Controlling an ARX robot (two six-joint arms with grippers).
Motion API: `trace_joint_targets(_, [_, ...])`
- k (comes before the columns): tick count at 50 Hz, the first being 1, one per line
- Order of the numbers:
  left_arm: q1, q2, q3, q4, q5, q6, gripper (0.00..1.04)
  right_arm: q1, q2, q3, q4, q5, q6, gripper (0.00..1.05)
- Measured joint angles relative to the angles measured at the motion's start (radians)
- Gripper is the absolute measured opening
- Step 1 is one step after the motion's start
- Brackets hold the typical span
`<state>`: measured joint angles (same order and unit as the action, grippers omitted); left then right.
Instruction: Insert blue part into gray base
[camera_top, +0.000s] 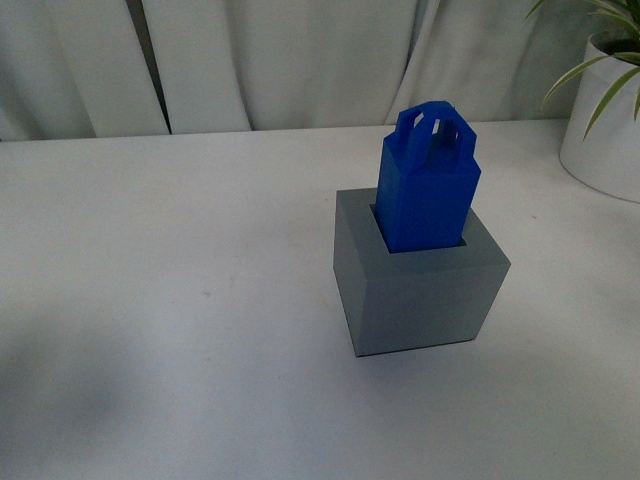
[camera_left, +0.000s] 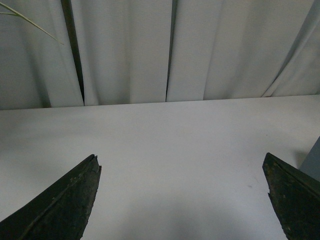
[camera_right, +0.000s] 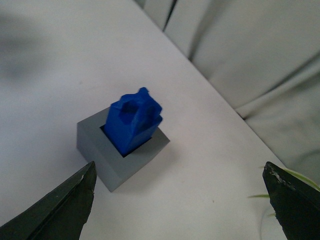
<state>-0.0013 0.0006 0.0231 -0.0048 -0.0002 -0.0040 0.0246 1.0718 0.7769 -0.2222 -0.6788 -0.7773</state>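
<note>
I see the blue part (camera_top: 428, 190) standing in the recess of the gray base (camera_top: 420, 295), right of centre in the front frame, with its handle and upper body sticking out above the rim. The base rests on the white bench (camera_top: 180, 300). My left hand (camera_left: 180, 156) and right hand (camera_right: 179, 164) both gape wide, holding nothing.

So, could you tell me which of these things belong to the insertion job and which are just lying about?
Belong to the job:
blue part, standing upright in the recess
gray base

Just lying about:
potted plant, far right of the table
white curtain behind
</note>
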Motion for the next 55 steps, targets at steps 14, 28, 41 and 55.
trace_joint_targets(14, [0.0,0.0,0.0,0.0,0.0,0.0,0.99,0.003,-0.023,-0.042,0.071,0.045,0.152,0.96])
trace_joint_targets(28, [0.0,0.0,0.0,0.0,0.001,0.0,0.99,0.021,-0.231,-0.477,0.758,0.702,0.735,0.34])
trace_joint_targets(41, [0.0,0.0,0.0,0.0,0.0,0.0,0.99,-0.024,-0.388,-0.63,0.752,0.681,0.764,0.02])
trace_joint_targets(55, [0.0,0.0,0.0,0.0,0.0,0.0,0.99,-0.024,-0.554,-0.708,0.668,0.678,0.764,0.02])
